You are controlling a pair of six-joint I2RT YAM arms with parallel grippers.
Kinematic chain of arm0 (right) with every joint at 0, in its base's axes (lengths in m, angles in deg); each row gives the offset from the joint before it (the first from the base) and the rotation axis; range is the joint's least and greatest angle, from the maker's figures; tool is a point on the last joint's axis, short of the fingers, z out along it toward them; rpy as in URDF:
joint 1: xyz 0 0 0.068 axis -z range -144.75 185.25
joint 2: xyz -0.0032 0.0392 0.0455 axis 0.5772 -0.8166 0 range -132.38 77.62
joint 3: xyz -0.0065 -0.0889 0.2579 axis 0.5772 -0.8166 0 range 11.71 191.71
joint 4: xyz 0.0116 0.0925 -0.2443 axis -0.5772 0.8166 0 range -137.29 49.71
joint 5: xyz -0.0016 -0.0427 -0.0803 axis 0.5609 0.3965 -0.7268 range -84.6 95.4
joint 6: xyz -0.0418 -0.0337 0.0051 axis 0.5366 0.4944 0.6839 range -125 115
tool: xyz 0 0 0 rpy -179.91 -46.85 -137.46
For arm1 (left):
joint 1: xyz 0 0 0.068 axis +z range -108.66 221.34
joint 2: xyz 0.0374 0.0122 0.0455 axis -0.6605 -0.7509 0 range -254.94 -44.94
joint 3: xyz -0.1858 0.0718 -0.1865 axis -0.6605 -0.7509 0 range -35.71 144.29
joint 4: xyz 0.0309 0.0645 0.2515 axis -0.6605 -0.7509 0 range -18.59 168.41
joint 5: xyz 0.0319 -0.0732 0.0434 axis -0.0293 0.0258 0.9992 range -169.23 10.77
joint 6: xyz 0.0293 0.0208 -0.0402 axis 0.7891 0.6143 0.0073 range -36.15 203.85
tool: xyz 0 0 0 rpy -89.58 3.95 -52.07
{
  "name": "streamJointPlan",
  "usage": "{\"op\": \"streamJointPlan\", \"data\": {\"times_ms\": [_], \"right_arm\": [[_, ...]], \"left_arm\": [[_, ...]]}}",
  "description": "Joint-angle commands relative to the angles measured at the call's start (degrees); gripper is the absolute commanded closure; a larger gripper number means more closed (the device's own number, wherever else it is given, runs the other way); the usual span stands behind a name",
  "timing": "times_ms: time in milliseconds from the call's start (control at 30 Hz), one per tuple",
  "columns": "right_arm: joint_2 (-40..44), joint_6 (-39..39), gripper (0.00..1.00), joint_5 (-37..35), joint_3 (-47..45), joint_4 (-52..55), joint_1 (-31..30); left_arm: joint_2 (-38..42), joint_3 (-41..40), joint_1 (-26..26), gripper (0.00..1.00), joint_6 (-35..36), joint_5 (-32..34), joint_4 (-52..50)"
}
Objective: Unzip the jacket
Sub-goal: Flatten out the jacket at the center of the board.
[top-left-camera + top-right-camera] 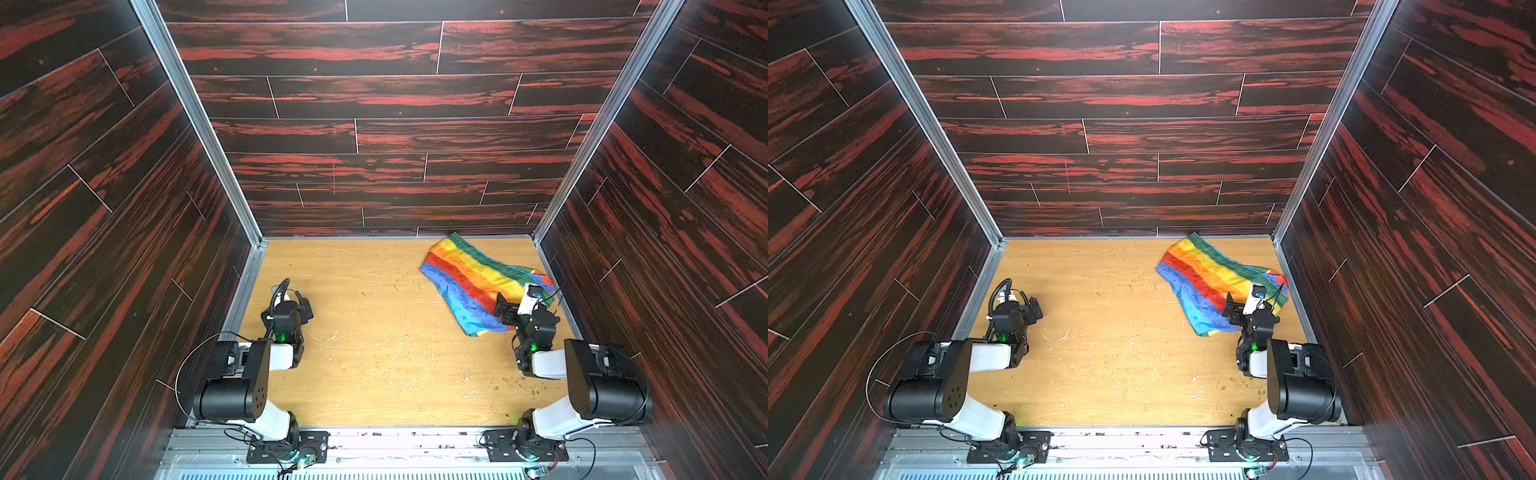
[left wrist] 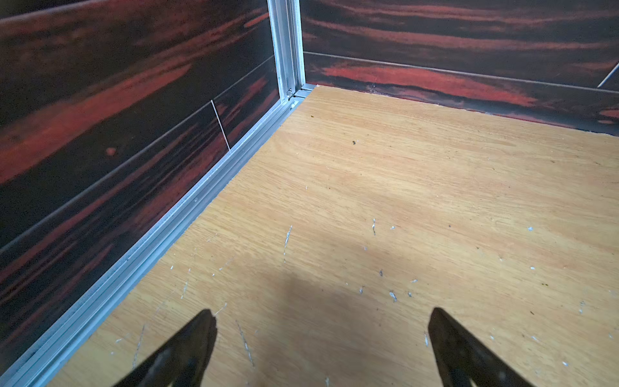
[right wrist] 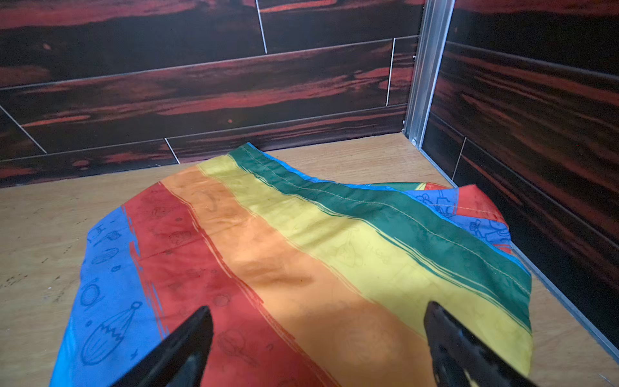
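I'm at step 1: the jacket (image 1: 478,278) lies rumpled at the table's (image 1: 374,353) 2 o'clock, zipper hidden. Right gripper (image 3: 318,310) above it, left gripper (image 2: 321,313) at 9 o'clock, both spread, empty. Next I'd uncover the zipper.

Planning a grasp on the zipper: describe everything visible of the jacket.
The jacket is thin, slightly shiny fabric striped blue, red, orange, yellow and green, with faint line doodles and a stitched seam along the green. It lies mostly flat, rumpled at one end, on the wooden table in its far right corner. No zipper, hood or pocket shows. The open right claw hangs over its near edge; it isn't touching.
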Motion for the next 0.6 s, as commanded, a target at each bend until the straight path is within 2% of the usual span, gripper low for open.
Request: {"op": "streamJointPlan", "data": {"times_ms": [0,567], "right_arm": [[-0.89,0.47,0.01,0.85,0.45,-0.02,-0.02],[-1.00,0.47,0.01,0.80,0.62,0.20,-0.04]], "left_arm": [[1.52,-0.50,-0.11,0.00,-0.50,0.57,1.10],[1.38,-0.33,-0.11,0.00,-0.54,0.64,0.78]]}}
